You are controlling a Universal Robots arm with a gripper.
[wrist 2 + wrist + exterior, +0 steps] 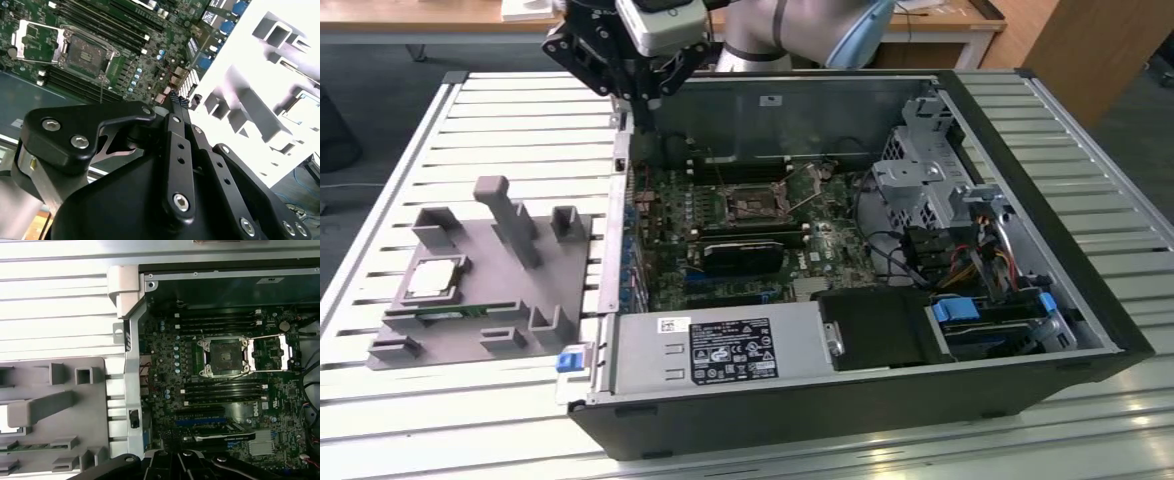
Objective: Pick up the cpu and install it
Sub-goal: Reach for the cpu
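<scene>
I see the small flat square silvery-grey metal cpu (434, 278), thin darker rim, lying flat on the grey plastic fixture (520, 250), 9 o'clock of the open black computer case (1067, 300). Hand (638, 98) fingers pressed together, holding nothing, above the case's 11 o'clock corner.

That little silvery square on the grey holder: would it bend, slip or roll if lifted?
The cpu looks flat and metal-topped, so probably stiff. Its smooth top may be slippery. Square and thin, it seems unlikely to roll.
</scene>
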